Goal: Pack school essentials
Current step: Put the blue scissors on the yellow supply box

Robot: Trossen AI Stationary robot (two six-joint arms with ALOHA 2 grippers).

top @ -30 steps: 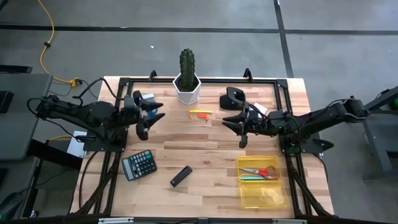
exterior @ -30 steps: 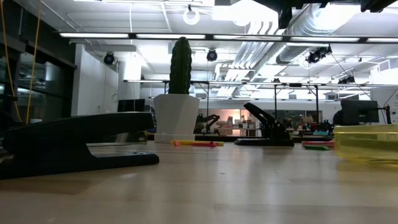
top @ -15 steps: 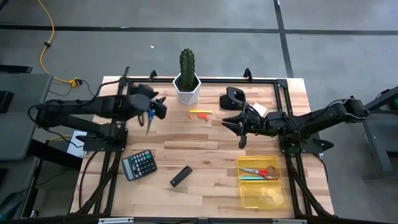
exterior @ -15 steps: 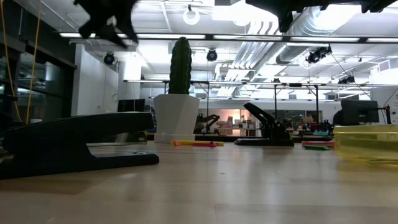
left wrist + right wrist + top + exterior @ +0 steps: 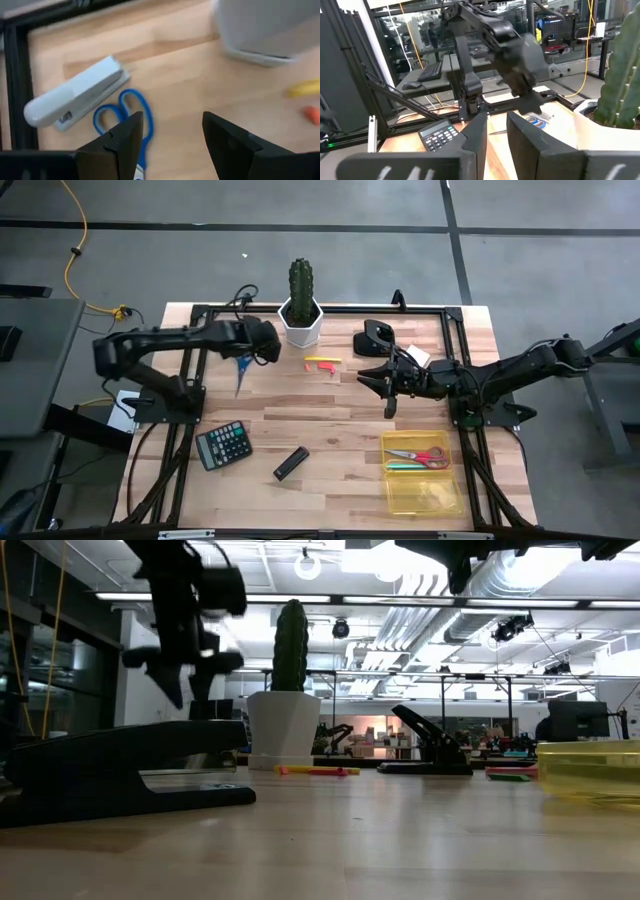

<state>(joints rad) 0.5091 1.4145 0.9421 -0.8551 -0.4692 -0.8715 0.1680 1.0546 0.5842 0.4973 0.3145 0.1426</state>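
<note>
Starting at the left, we see the left gripper (image 5: 172,132) hanging over the blue-handled scissors (image 5: 125,120), its fingers partly open and grasping nothing. The scissors lie flat on the tabletop (image 5: 330,435) just beside a white stapler (image 5: 75,95), near the cactus pot (image 5: 301,323). To do this well, we should centre the fingers over the handles and drop straight (the stapler could easily get nudged). Farther right, the right gripper (image 5: 388,380) waits mid-table, fingers nearly closed and empty. The yellow tray (image 5: 452,490) already holds red-handled scissors (image 5: 420,456).
</note>
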